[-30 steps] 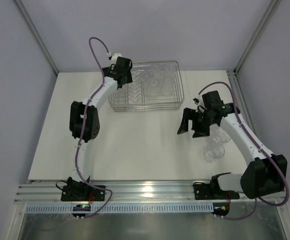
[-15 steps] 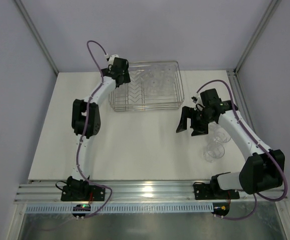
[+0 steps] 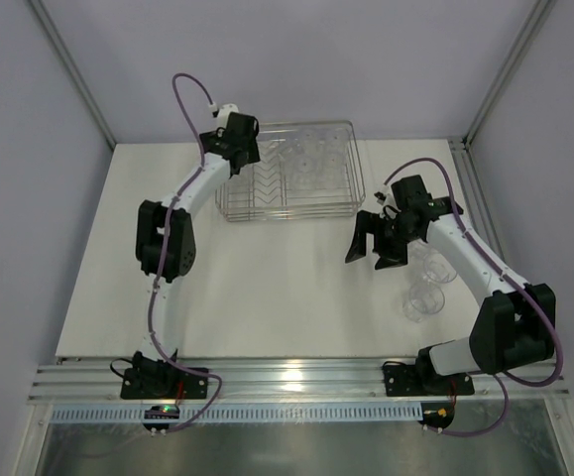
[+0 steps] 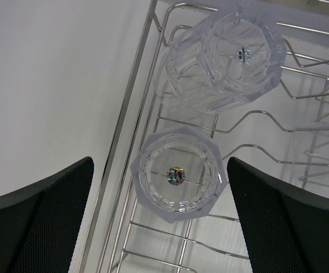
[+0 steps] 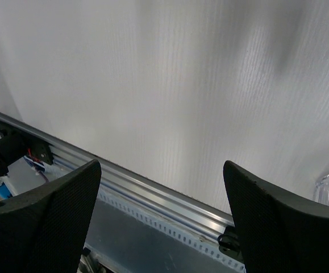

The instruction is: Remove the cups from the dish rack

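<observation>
At the far edge of the worktop, the left gripper (image 4: 161,219) is hovering, jaws spread wide, over a cup (image 4: 178,176) at the left end of the dish rack (image 3: 287,214); a straight descent and squeeze is looking due next, while the right gripper (image 3: 373,250) is hanging spread and empty

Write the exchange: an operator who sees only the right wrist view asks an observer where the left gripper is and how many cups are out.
Operator: Where is the left gripper?
Observer: The left gripper hangs open over a cup at the dish rack's left end.
Operator: How many cups are out?
Observer: The top view shows at least three unloaded cups on the table's right side.
</observation>
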Controlling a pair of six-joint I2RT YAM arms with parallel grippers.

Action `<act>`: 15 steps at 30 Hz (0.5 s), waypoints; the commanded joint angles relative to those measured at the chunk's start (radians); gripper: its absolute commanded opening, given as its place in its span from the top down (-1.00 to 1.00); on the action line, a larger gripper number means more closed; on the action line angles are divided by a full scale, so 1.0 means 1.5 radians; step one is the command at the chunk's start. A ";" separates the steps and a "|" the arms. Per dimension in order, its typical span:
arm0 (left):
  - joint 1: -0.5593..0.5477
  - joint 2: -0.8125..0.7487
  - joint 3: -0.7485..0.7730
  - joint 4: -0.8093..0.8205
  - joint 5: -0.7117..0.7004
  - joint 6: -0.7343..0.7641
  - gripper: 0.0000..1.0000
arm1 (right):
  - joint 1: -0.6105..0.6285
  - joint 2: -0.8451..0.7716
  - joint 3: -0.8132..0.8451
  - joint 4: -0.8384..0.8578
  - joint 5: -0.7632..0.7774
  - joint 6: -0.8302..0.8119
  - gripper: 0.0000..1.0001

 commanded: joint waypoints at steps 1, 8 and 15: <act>-0.005 -0.043 -0.008 0.012 -0.017 0.014 -1.00 | 0.003 0.001 0.014 0.017 -0.010 -0.011 -0.80; -0.017 -0.035 -0.003 0.021 0.012 0.033 -1.00 | 0.003 0.003 0.014 0.014 -0.007 -0.016 -0.80; -0.045 -0.014 0.017 0.029 0.015 0.058 -0.99 | 0.003 0.012 0.015 0.012 -0.010 -0.021 -0.80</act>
